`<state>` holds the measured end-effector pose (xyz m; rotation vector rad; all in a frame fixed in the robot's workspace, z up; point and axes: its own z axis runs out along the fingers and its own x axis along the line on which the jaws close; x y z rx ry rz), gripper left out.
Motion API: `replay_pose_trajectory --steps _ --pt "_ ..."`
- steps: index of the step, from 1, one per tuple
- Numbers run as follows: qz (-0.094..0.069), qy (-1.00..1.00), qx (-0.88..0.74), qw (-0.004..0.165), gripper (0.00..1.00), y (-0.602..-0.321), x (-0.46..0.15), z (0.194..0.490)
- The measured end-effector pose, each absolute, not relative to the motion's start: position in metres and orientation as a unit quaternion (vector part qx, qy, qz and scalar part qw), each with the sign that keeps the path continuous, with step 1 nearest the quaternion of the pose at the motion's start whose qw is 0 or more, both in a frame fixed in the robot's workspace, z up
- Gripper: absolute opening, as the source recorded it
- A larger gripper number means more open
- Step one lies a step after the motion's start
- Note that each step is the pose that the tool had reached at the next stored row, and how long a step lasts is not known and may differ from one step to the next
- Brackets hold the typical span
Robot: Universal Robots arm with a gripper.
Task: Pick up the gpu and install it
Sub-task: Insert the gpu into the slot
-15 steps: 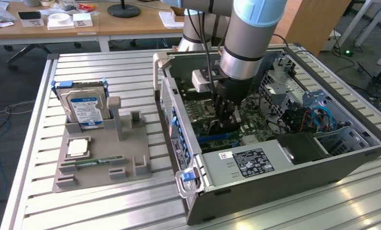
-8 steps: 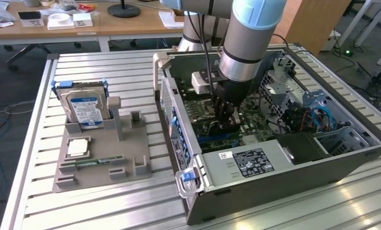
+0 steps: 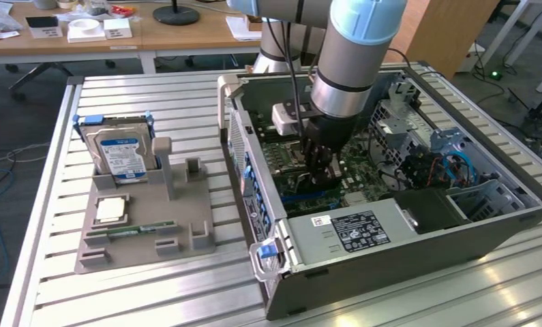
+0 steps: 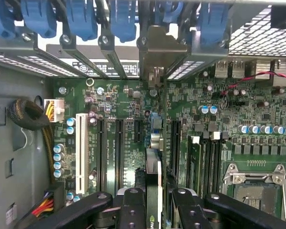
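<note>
Black gripper (image 4: 155,202) clamped on gpu (image 4: 153,164) above motherboard (image 4: 257,143); misaligned with slot, could jam or bend.

My arm (image 3: 357,51) comes down steeply from above, its pale blue joint cover over the silver wrist section, with the black gripper (image 3: 321,178) pointing straight down at its end. In the wrist view my two black fingers (image 4: 133,210) reach forward side by side, the jaws partly closed and clamped on the thin edge of the gpu (image 4: 153,181), which stands upright on edge between them. A black cable runs down alongside my wrist to the small grey camera block (image 3: 287,117) mounted at its side
</note>
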<state>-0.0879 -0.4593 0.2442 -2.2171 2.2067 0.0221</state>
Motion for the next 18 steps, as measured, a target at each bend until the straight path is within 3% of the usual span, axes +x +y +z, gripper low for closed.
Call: replay_pose_trajectory --steps 18 --pt "0.007 0.705 -0.709 0.006 0.26 -0.4595 -0.0879 0.2428"
